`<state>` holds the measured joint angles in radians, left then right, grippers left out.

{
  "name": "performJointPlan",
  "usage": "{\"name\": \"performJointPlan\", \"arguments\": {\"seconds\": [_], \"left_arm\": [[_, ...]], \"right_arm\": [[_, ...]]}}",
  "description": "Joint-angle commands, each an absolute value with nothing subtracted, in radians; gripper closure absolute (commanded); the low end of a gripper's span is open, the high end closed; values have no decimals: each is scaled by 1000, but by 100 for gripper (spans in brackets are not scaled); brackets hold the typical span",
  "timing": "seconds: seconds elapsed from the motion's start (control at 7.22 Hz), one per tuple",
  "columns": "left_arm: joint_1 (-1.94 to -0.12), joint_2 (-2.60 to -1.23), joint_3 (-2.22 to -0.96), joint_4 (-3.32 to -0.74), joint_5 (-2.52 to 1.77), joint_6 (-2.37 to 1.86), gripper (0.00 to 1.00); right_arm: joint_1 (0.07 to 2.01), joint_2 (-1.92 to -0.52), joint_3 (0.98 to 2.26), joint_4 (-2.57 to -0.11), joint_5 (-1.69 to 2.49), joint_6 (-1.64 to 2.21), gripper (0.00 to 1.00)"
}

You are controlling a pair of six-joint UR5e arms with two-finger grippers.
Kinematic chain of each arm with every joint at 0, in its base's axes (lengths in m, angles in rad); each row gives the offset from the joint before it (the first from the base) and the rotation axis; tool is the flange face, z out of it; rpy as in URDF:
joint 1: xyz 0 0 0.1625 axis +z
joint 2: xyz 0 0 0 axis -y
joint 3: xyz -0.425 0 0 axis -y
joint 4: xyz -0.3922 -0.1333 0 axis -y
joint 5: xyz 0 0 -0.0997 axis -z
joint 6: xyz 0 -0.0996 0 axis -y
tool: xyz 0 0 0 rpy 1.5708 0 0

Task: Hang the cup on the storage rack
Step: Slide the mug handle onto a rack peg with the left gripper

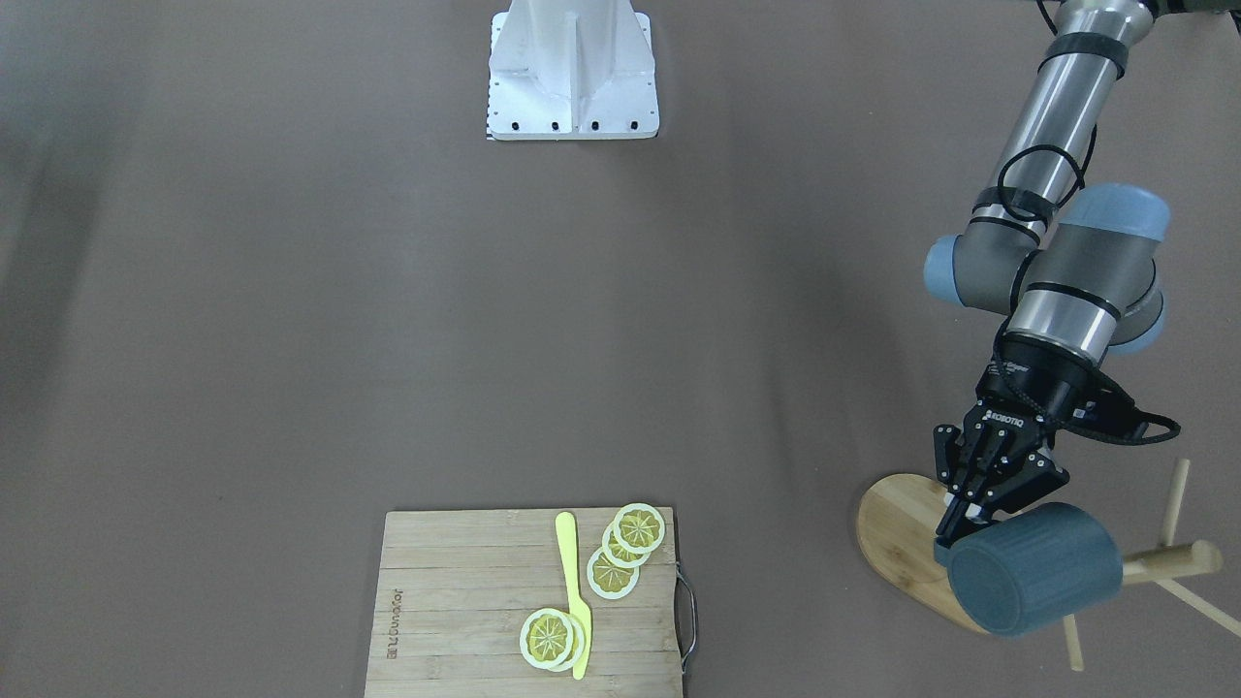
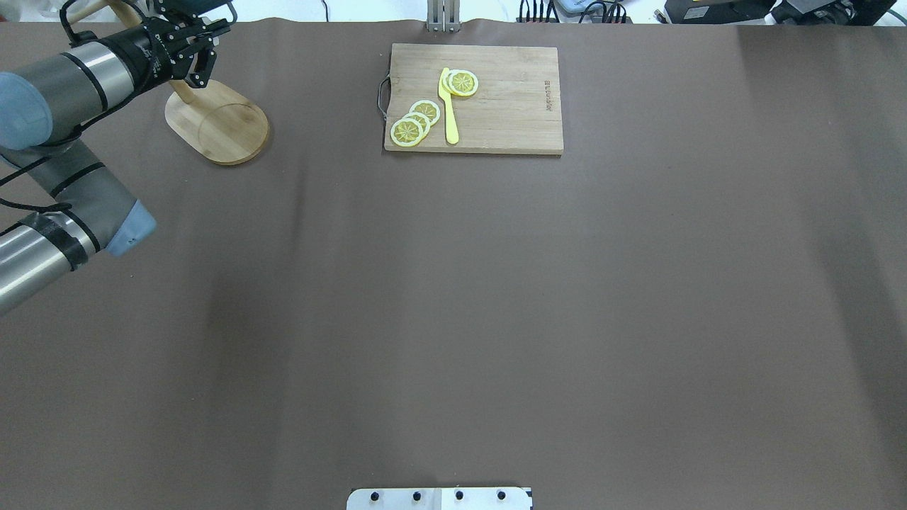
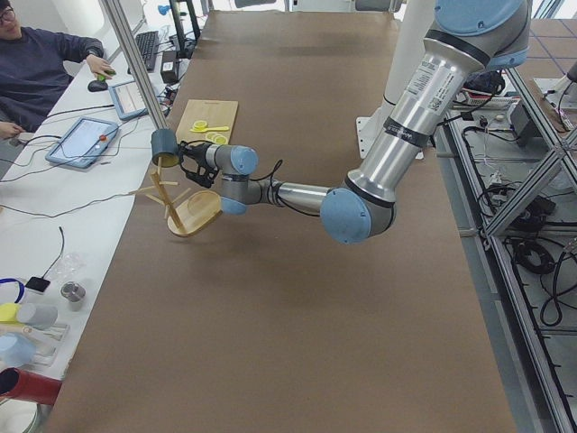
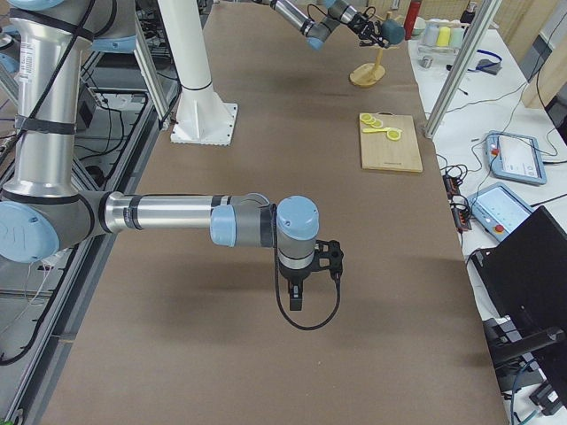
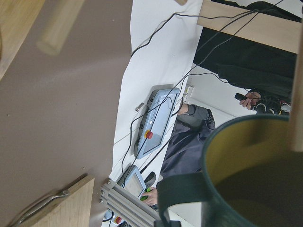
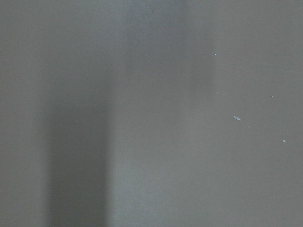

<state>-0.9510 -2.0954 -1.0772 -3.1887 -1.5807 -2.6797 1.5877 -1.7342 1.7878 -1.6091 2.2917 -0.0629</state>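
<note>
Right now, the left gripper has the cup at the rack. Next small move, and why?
Probably ease the cup down toward a peg, open mouth leading, without opening the left gripper. The cup hangs gripped over the rack beside its post, and the wrist view shows no peg through the handle, so it looks unhooked.

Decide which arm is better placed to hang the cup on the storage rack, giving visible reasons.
Left. The left end effector holds the cup right by the storage rack; the right end effector hangs far from both.
</note>
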Motion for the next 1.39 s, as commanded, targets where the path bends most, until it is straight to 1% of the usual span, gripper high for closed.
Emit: {"name": "performJointPlan", "arguments": {"seconds": [0.0, 0.14, 0.28, 0.97, 1.11, 1.25], "left_arm": [[-953, -2092, -1033, -3247, -1582, -2680, 100], [-953, -2089, -978, -3310, -1582, -2680, 100], [-954, -2088, -967, -3313, -1580, -2678, 100], [-959, -2079, -957, -3327, -1583, -2680, 100], [-959, -2077, -957, -3327, -1583, -2678, 75], [-957, -2077, -959, -3327, -1583, -2677, 2]], "right_arm": [[1588, -1733, 1787, -1609, 2290, -63, 0], [1588, -1733, 1789, -1609, 2292, -63, 0], [1588, -1735, 1787, -1609, 2290, -63, 0], [1588, -1735, 1789, -1609, 2290, -64, 0], [1588, -1735, 1789, -1609, 2290, -63, 0], [1588, -1735, 1789, -1609, 2290, -63, 0]]}}
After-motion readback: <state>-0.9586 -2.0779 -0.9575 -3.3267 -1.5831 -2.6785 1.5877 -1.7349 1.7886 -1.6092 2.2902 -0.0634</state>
